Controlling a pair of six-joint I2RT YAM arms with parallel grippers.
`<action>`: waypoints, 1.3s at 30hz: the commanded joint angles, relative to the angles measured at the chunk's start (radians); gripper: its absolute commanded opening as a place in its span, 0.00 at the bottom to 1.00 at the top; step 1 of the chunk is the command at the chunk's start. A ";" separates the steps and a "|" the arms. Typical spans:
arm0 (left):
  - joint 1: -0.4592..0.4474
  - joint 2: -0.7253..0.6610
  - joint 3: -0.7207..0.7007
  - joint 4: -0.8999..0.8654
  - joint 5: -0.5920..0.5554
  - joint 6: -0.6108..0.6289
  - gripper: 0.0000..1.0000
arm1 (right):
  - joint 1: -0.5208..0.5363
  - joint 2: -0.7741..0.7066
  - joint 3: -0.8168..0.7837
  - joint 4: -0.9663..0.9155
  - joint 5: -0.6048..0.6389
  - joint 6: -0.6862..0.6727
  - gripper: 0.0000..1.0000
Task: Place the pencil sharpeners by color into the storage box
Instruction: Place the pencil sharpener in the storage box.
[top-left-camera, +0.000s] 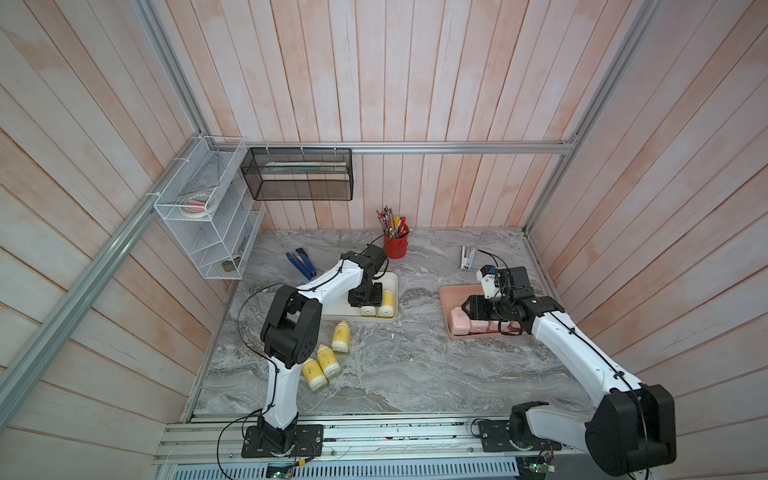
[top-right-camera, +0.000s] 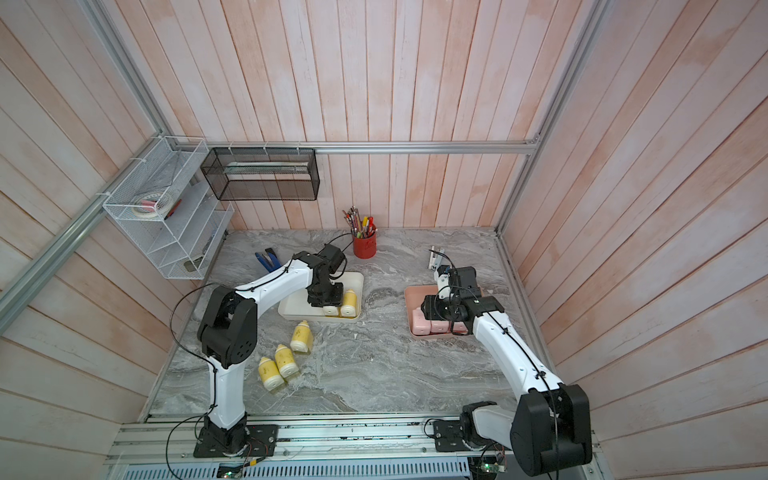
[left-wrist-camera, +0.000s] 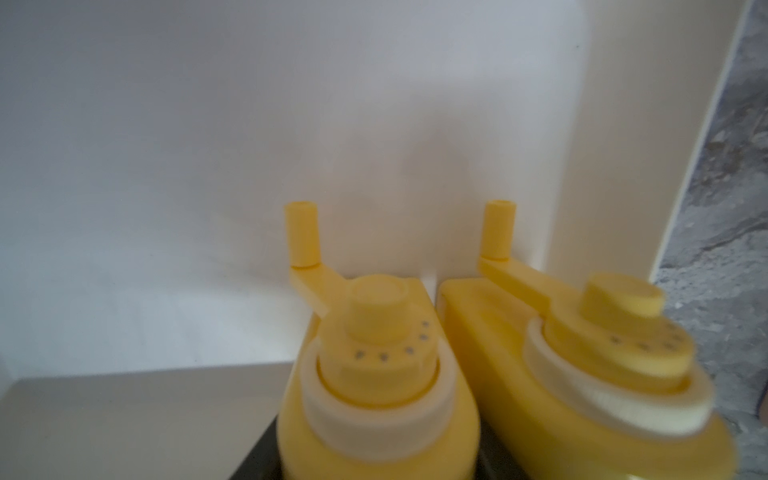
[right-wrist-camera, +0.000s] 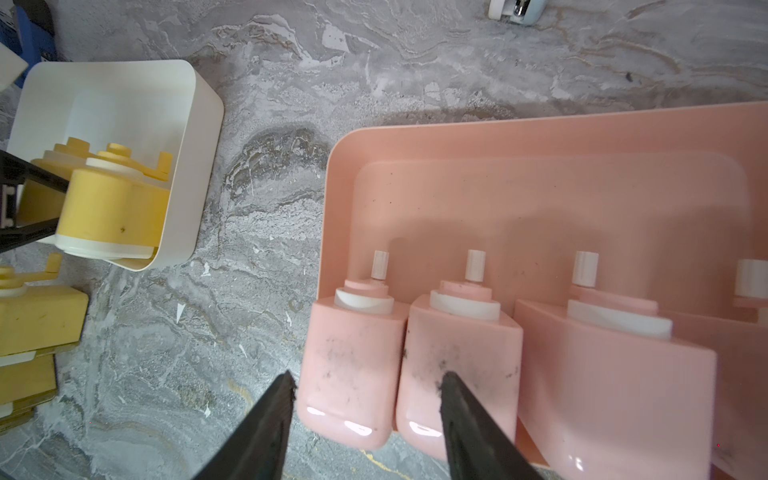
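Table (top-left-camera: 415, 365): a grey marble top that carries everything below.
Wall racks: a white wire rack (top-left-camera: 208, 216) and a black mesh basket (top-left-camera: 299, 174) hang at the far left corner, above the table.
White tray (top-left-camera: 334, 312): it stands on the left half of the table. Two yellow sharpeners (left-wrist-camera: 374, 399) (left-wrist-camera: 582, 374) lie in its right part, side by side and touching, with their cranks toward the far wall.
Pink tray (top-left-camera: 457, 294): it stands on the right half, well apart from the white tray. Four pink sharpeners (right-wrist-camera: 349, 365) (right-wrist-camera: 461, 361) (right-wrist-camera: 615, 395) (right-wrist-camera: 744, 353) lie in one row along its near side.
Left pincer (top-left-camera: 365, 300): it is lowered into the white tray, with a black finger on each side of one yellow sharpener. Whether the fingers press it or stand a little loose, I cannot tell.
Right pincer (right-wrist-camera: 368, 386): it is above the near edge of the pink tray, jaws apart, and holds nothing. Below the gap lies the pink sharpener at the end of the row toward the middle of the table.
Loose yellow sharpeners: three lie on the bare table just in front of the white tray, one alone (top-left-camera: 340, 336) and two close together (top-left-camera: 328, 360) (top-left-camera: 312, 374).
Small things: at the far edge are a red cup (top-left-camera: 395, 246) full of pens, a blue tool (top-left-camera: 301, 262) and a white stapler (top-left-camera: 467, 257).
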 joint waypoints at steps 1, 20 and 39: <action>0.004 0.035 -0.003 0.013 0.012 -0.006 0.56 | -0.005 -0.006 -0.007 0.006 0.011 -0.011 0.59; 0.005 0.004 0.061 -0.037 -0.017 -0.011 0.58 | -0.006 -0.020 -0.004 0.002 0.004 -0.010 0.59; 0.000 -0.140 0.115 -0.133 -0.079 -0.025 0.59 | -0.006 -0.048 -0.003 0.002 -0.013 -0.008 0.59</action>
